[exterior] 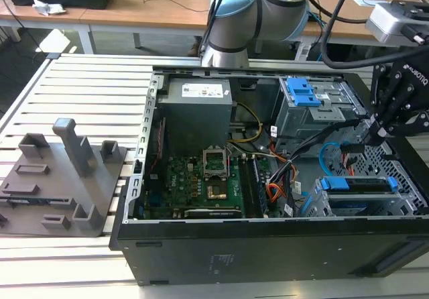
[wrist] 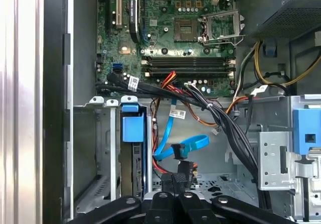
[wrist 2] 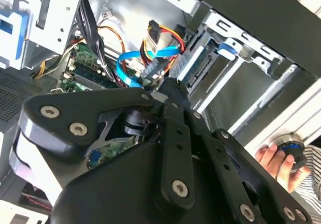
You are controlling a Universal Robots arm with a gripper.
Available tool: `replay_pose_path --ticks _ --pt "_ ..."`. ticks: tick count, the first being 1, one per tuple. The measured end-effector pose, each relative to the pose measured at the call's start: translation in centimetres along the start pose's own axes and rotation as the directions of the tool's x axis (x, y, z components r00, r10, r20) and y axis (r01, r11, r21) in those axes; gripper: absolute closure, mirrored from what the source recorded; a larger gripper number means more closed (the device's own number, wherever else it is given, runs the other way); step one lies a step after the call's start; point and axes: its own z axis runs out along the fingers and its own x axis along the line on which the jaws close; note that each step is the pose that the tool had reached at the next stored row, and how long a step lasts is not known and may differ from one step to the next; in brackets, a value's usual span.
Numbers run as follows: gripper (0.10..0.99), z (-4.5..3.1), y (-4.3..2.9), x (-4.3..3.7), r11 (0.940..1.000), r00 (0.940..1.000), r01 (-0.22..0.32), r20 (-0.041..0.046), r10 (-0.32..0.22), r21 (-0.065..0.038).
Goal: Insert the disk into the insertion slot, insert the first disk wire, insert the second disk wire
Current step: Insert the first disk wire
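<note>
Exterior view, taken from its left to its right. Grey moulded plastic fixture block (exterior: 64, 171) on the slatted table (exterior: 100, 91), well apart from the fingers (wrist: 164, 189) and untouched. Green motherboard (exterior: 201, 178) on the floor of the open black computer case (exterior: 268, 245), also clear of them. Silver hard drive in its bright blue plastic carrier, the disk (exterior: 335, 184), sits pushed into the grey perforated sheet-metal cage, the insertion slot (wrist: 111, 148), near the fingers and off to one side; that step looks done. Black gripper (exterior: 375, 138) hangs over the cage end of the case, fingers pinched together on a small dark cable plug (wrist: 183, 166) with red and orange leads. Flat blue ribbon cable (wrist: 188, 144) loops just beyond the fingertips, almost touching the plug. Risks, my judgement: the stiff leads may twist the plug in the pinch, so it meets the disk's socket skewed and jams; the blue loop may snag on the fingers and drag.
</note>
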Motion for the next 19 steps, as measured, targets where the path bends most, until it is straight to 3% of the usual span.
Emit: replay_pose_path --ticks 5,11,14,19 --pt "0.98 0.89 -0.03 -0.23 1.0 1.0 0.0 -0.0001 0.0 0.0" --pt "0.98 0.94 0.0 -0.22 1.0 1.0 0.0 0.0001 0.0 0.0" --pt "0.784 0.96 0.0 -0.22 1.0 1.0 0.0 0.0001 0.0 0.0" --pt "0.784 1.58 0.0 -1.4 1.0 1.0 -0.006 -0.0005 0.006 0.0"
